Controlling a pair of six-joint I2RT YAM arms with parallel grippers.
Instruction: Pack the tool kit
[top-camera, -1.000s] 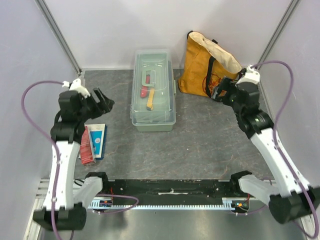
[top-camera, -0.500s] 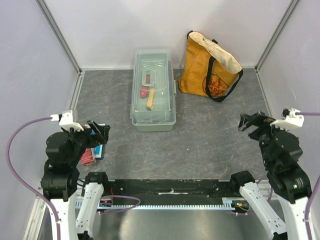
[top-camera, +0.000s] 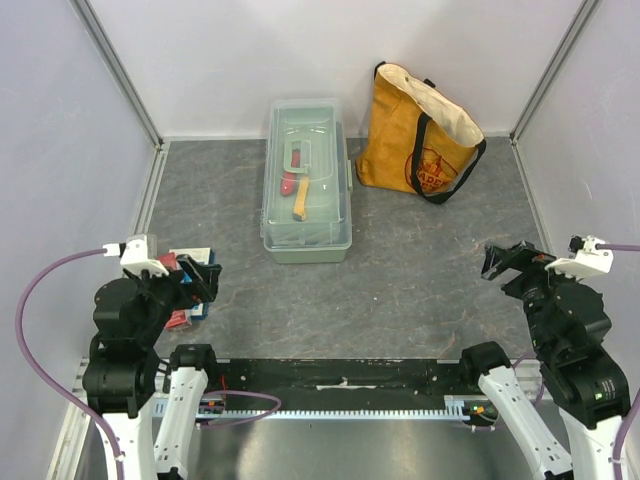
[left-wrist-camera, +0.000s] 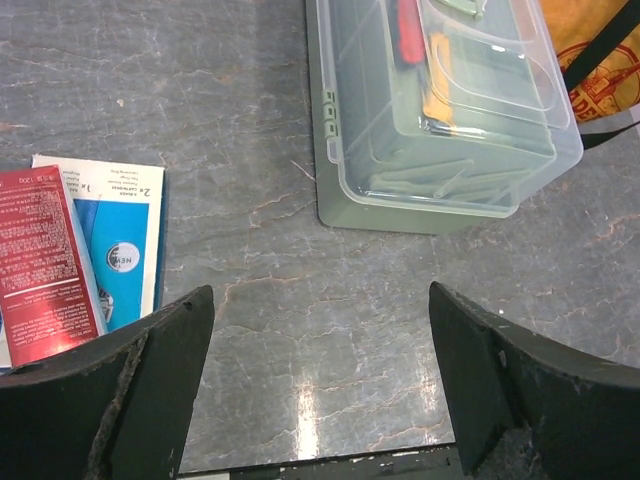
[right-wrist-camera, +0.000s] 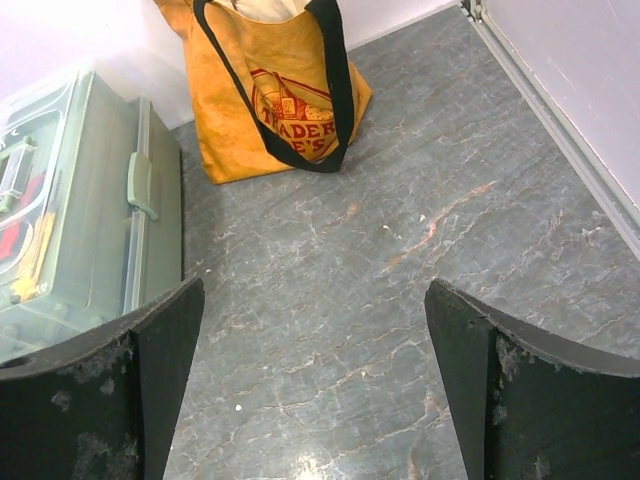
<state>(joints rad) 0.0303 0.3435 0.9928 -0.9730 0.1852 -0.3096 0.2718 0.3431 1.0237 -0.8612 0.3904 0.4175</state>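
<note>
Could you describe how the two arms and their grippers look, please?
The left arm and right arm match: black joints, white link shells, a white camera block at each wrist, and a purple cable looping out. The left gripper and right gripper are black, with two broad, flat fingers whose faces look scuffed.

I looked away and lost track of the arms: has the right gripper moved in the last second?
Yes. The right gripper has drawn back from right beside the tote bag toward the near right side, and is now well clear of it, open and empty.
</note>
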